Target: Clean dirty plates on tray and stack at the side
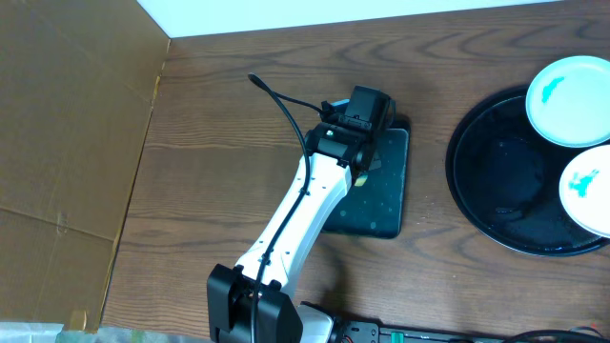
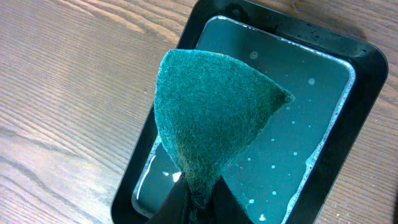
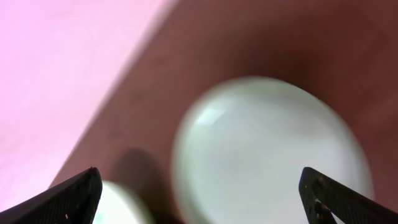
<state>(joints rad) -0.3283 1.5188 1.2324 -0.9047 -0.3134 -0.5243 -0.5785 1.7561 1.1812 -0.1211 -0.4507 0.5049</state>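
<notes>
Two dirty plates with teal smears, one (image 1: 570,100) and another (image 1: 591,191), lie on the large round black tray (image 1: 486,181) at the right edge of the overhead view. My left gripper (image 2: 198,202) is shut on a green sponge (image 2: 211,118) and holds it just above a small rectangular black tray (image 2: 364,93) of soapy water. My right gripper (image 3: 199,173) is open, with its fingers wide apart. It hovers over a blurred white plate (image 3: 267,149) on brown wood, and the edge of a second plate (image 3: 121,205) shows at the lower left. The right arm is out of the overhead view.
The rectangular tray (image 1: 386,205) sits mid-table under my left arm (image 1: 305,200). Cardboard (image 1: 67,143) covers the left side. A white wall edge (image 1: 381,14) runs along the back. Bare wood lies between the two trays.
</notes>
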